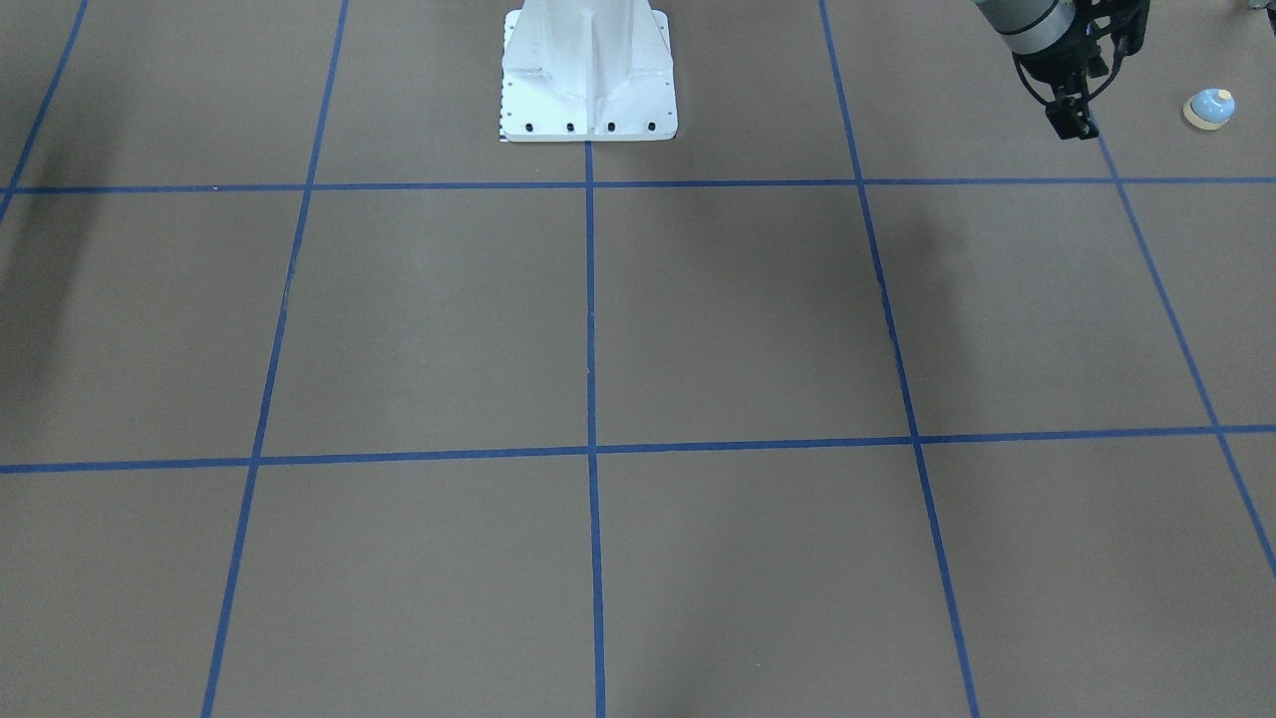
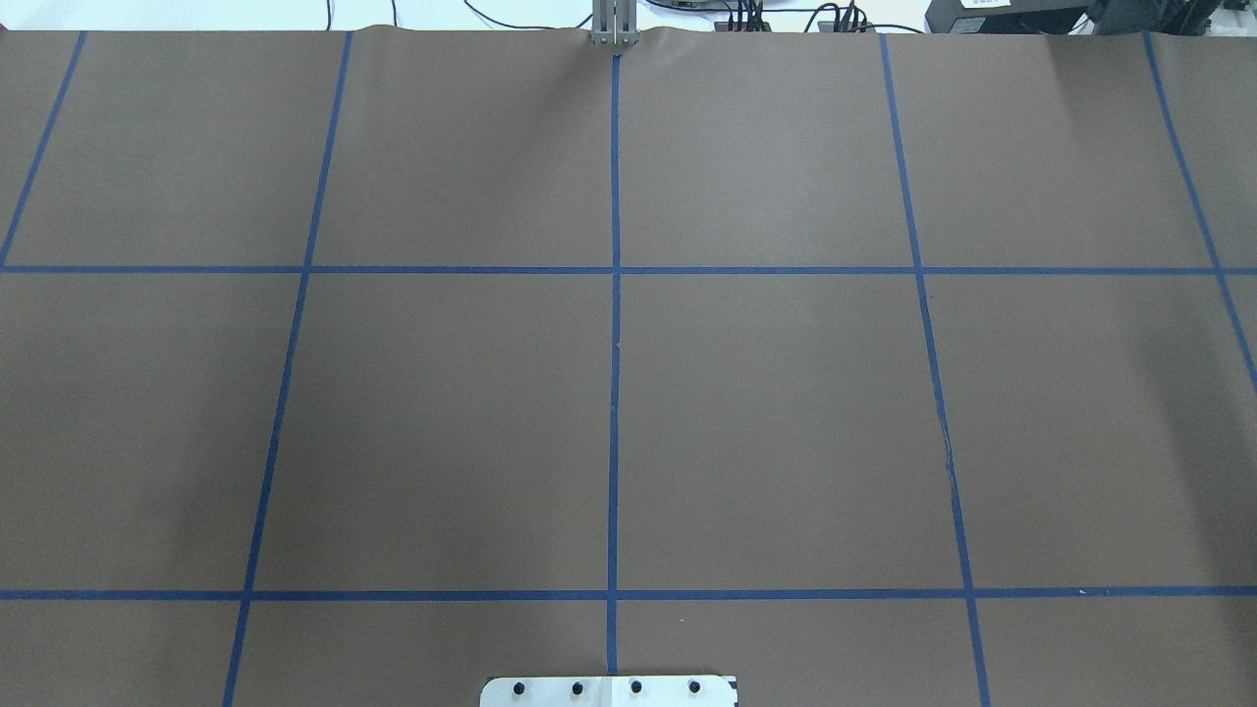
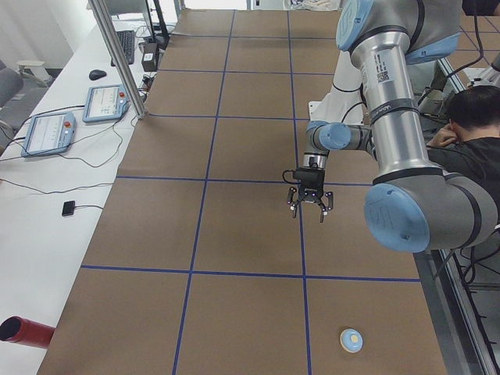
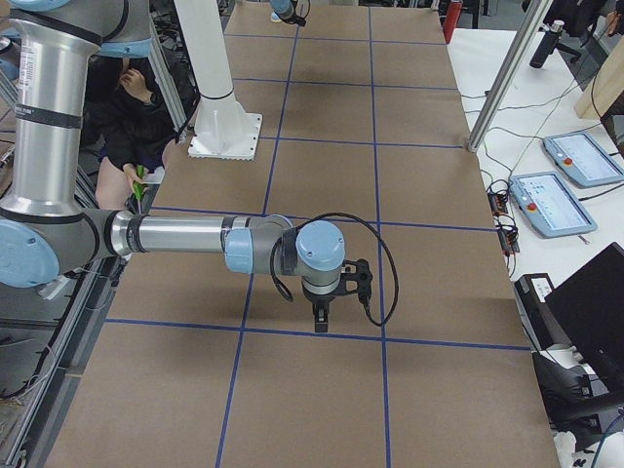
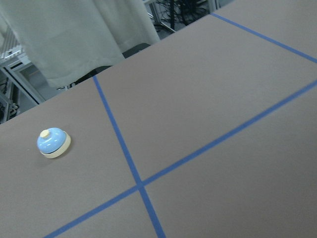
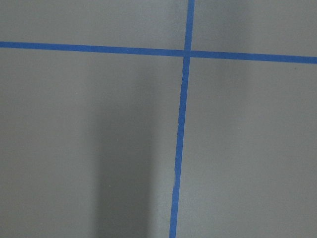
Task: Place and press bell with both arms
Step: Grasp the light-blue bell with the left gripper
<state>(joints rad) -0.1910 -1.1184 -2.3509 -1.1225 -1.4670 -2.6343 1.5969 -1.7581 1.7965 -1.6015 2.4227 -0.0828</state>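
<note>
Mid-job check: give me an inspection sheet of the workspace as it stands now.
Surface: brown table cover with blue tape grid.
Job's things: small light-blue dome bell with cream button, upright, near the table's left end.
Clutter: nothing seen on the grid.
Grippers: left gripper open, apart from the bell; right gripper, cannot tell open or shut.
Cables: black cable loop at right wrist.
Surroundings: seated person; teach pendants on white bench.

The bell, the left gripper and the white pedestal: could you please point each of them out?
bell (image 1: 1209,108), exterior front-facing view, on its light-blue dome.
left gripper (image 3: 308,211), exterior left view, midway between its fingertips.
white pedestal (image 1: 588,85), exterior front-facing view, on its front face.
</note>
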